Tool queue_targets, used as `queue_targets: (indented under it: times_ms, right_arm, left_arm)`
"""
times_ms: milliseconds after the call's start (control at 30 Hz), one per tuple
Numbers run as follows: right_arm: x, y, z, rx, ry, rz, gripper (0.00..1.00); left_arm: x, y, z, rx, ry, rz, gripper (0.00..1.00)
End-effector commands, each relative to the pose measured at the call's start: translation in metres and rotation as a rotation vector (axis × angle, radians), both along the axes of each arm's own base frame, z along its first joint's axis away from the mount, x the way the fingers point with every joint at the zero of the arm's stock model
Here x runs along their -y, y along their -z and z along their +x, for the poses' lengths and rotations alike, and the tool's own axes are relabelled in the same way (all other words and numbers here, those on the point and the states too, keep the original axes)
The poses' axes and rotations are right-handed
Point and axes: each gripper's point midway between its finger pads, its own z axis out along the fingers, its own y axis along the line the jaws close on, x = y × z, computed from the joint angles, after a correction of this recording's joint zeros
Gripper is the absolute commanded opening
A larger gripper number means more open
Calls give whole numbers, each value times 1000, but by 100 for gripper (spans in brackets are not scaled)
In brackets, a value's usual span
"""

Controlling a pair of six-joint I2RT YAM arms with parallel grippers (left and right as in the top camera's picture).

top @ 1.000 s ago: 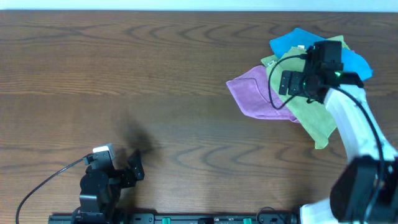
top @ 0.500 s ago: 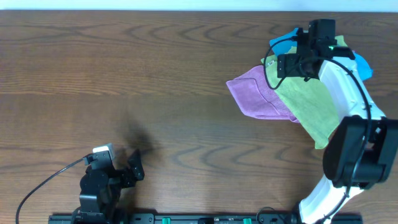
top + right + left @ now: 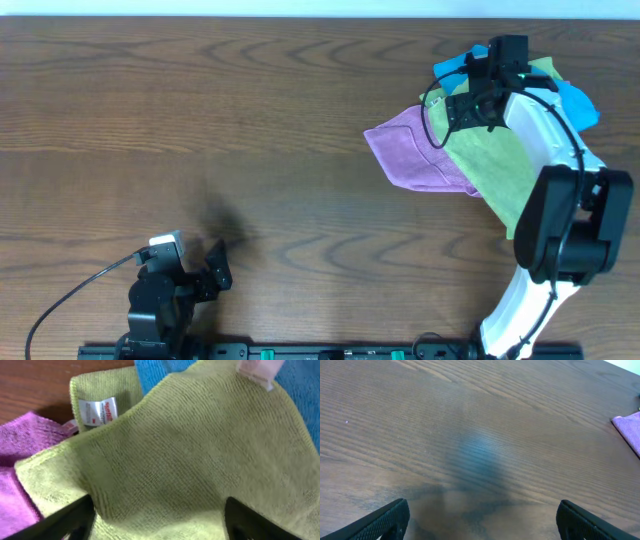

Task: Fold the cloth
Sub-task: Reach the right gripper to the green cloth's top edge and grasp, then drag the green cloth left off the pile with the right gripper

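Lime-green cloth (image 3: pixel 200 460) soft napped microfibre, matt; table (image 3: pixel 200 120) wood-grain, smooth, slight sheen.

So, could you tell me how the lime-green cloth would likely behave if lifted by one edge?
The lime-green cloth will probably droop limply, since it lies in soft waves. It looks thin, so likely light. It overlaps the purple cloth and blue cloth, so its nap may drag them along.
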Motion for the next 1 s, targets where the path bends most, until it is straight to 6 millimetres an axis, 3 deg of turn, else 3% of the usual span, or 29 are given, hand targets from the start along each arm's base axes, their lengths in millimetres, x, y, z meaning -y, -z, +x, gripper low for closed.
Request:
queue_targets:
  times_ms: [0, 67, 133, 233, 333, 400, 733, 967]
  right_arm:
    - [5, -3, 8, 16, -1, -11, 61]
    - [4, -3, 7, 11, -3, -4, 48]
    - [4, -2, 6, 7, -3, -4, 41]
    - [4, -3, 7, 11, 4, -1, 38]
    - [4, -3, 7, 12, 9, 0, 23]
    - [4, -3, 7, 13, 16, 3, 1]
    - [6, -4, 7, 12, 39, 12, 1]
    - [-2, -56, 9, 24, 42, 28, 1]
  left_arm:
    - [1, -12, 0, 32, 2, -11, 95]
    - [1, -12, 0, 32, 2, -11, 95]
    - [1, -12, 0, 32, 2, -11, 95]
    - [1, -12, 0, 31, 2, -11, 95]
    - [1, -12, 0, 31, 2, -11, 95]
    - [1, -12, 0, 31, 2, -11, 95]
    - [1, -12, 0, 31, 2, -11, 95]
    - [1, -12, 0, 31, 3, -11, 95]
